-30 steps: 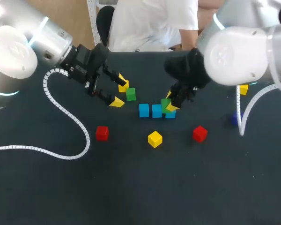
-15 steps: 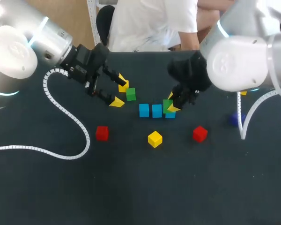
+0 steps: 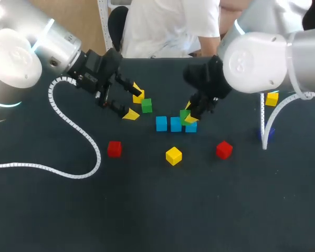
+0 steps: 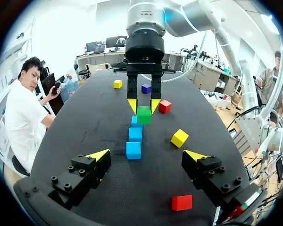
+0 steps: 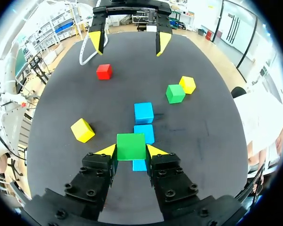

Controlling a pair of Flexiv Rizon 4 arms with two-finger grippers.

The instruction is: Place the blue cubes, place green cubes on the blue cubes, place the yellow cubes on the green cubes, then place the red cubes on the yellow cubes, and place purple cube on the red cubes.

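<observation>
Dark table [image 3: 147, 210]: right pincer [image 5: 131, 151] clamps matte green cube [image 5: 131, 144]; left pincer [image 4: 147, 155] spread wide.

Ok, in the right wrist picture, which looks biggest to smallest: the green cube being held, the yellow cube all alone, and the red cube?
1. green cube, held in the right gripper
2. yellow cube
3. red cube
True sizes are unsure: cubes nearer the camera look bigger.
</observation>
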